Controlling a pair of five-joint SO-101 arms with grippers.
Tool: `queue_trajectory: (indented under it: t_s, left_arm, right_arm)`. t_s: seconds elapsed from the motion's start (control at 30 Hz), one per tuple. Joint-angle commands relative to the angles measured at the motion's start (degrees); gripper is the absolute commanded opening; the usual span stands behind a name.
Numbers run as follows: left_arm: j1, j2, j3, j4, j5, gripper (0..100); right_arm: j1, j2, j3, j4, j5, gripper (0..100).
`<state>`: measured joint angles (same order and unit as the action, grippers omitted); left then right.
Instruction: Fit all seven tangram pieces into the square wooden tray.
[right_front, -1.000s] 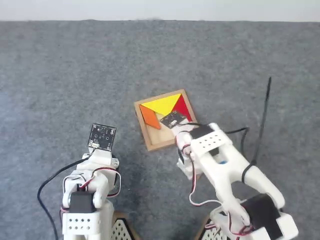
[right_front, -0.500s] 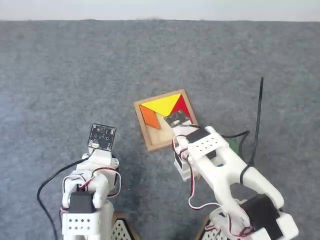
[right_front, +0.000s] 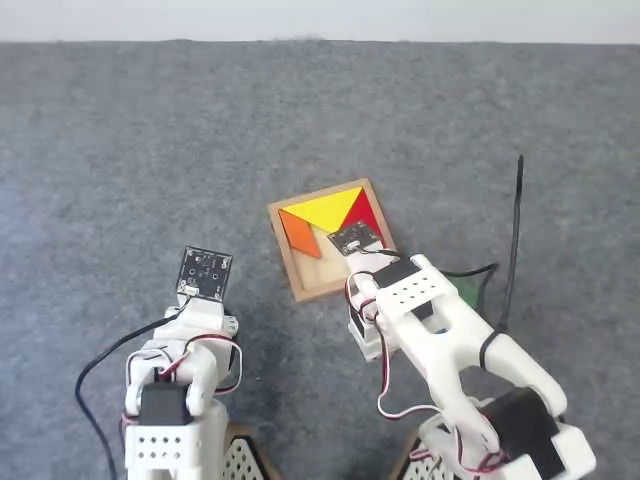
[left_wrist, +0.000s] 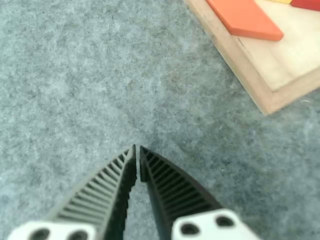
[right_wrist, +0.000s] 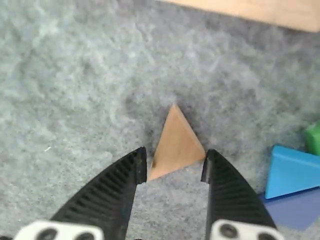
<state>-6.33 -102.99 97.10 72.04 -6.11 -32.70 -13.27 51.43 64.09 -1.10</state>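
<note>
1. Grey felt (right_front: 120, 130) lies open around the left gripper (left_wrist: 137, 156), whose jaws are pressed together on nothing, clear of the tray's corner.
2. Mid-table, the tray (right_front: 287, 265) holds an orange piece (right_front: 298, 232), a yellow triangle (right_front: 328, 208) and a red piece (right_front: 369, 220) against its far edges. Its near part is bare wood.
3. Outside the tray, the right gripper (right_wrist: 174, 164) is spread around a tan triangle (right_wrist: 176, 145) on the felt. Its tips perhaps graze the triangle's corners.
4. A blue piece (right_wrist: 292, 170) and a green piece (right_wrist: 314, 137) lie just beside the tan triangle.

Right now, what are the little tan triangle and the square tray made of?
The tan triangle looks like bare wood. It is matte and light brown, with no paint or shine, though a dull plastic cannot be ruled out. The square tray also looks like unpainted wood, pale and matte with faint streaks like grain along its rim.
</note>
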Motion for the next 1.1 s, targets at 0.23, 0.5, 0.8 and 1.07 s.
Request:
queue_trajectory:
  t_s: [0.23, 0.5, 0.8, 1.07]
  left_arm:
    - [-0.18, -1.14, -0.66, 0.26, 0.53, 1]
    - [-0.18, -1.14, -0.66, 0.26, 0.53, 1]
    - [-0.18, -1.14, -0.66, 0.26, 0.53, 1]
    - [-0.18, -1.14, -0.66, 0.26, 0.53, 1]
  right_arm:
    - [5.05, -2.24, -6.86, 1.45, -0.09, 21.0]
    - [-2.07, -2.24, -4.31, 3.03, -0.26, 37.3]
    - [-1.98, -2.15, -2.11, -0.22, -0.62, 27.0]
    - [-1.98, -2.15, 0.62, -4.00, -0.44, 19.5]
